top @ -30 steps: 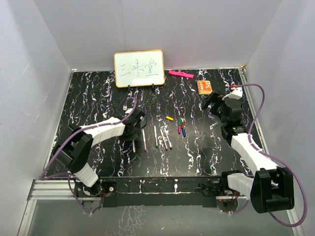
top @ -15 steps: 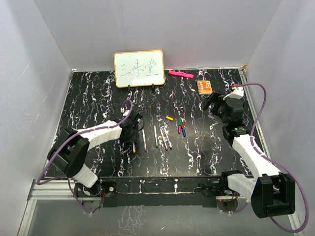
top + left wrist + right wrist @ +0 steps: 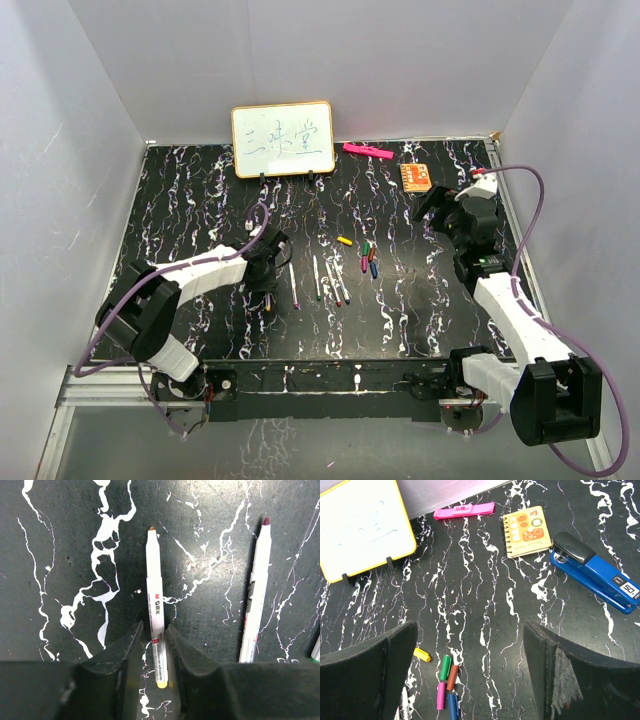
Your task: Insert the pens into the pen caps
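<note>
The pen (image 3: 154,565), probably light, stiff and slippery, lies on the tabletop (image 3: 60,555) with its rear barrel between the narrow-set fingers of the left tool (image 3: 154,632). Whether they already pinch it, I cannot tell, and a hold nearer the mid-barrel seems steadier. The right tool (image 3: 470,650) is spread wide and holds nothing.

The pen (image 3: 154,580) looks like smooth white plastic, the black marble-veined table (image 3: 60,540) matt, perhaps laminate.

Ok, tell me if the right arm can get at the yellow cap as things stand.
Probably yes: the right gripper hangs open, and the yellow cap lies alone, apart from the green cap, with nothing over it.
</note>
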Motion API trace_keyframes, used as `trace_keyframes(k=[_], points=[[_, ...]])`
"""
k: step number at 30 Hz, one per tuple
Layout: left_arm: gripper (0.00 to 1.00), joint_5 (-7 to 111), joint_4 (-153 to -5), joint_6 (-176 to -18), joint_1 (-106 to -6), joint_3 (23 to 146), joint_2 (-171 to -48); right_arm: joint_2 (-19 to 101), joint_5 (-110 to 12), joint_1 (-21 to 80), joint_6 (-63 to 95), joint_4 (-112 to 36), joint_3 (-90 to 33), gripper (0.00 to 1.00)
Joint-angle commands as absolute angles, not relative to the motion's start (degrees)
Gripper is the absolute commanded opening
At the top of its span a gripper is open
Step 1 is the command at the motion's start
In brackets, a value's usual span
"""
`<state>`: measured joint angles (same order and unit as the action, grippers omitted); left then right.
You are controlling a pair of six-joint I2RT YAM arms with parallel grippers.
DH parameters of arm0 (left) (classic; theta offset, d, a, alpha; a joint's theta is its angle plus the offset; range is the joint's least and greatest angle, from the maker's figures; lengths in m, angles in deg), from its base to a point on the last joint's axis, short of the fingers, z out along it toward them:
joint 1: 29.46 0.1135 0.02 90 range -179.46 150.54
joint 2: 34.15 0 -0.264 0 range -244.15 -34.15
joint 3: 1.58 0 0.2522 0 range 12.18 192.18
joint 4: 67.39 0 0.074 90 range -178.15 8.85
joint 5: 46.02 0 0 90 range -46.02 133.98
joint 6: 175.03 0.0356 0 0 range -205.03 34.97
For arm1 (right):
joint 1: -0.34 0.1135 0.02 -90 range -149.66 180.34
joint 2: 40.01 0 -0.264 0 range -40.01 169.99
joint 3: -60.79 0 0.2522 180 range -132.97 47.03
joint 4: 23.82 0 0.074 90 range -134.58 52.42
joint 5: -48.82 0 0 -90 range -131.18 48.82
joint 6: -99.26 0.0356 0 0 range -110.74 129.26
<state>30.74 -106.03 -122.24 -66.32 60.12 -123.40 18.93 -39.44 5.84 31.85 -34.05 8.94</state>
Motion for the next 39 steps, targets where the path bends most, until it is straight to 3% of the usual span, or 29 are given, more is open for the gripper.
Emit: trace_keyframes(k=[1,5,15,22,31,39], points=[[0.18,36.7,-112.8,-122.2,-66.7,56.4,-126.7,18.4,-39.5,5.7,31.4,-32.7,5.2,0.84],[0.00,37.8,-112.0,-122.6,-66.6,56.0,-128.0,18.4,-39.7,5.7,31.1,-33.4,4.4,0.84],[0.00,39.2,-110.8,-117.0,-66.7,58.0,-132.7,20.4,-42.2,6.1,29.8,-34.8,3.9,0.79],[0.00,37.6,-106.6,-115.4,-66.7,56.9,-123.3,21.5,-42.3,10.1,27.6,-35.2,3.3,0.69],[0.00,39.2,-104.7,-114.9,-66.7,53.5,-112.9,28.4,-36.7,21.4,23.7,-37.8,-2.0,0.42],[0.00,41.2,-102.9,-114.7,-66.8,51.0,-100.7,39.2,-34.9,26.9,19.4,-40.8,-9.8,0.41]])
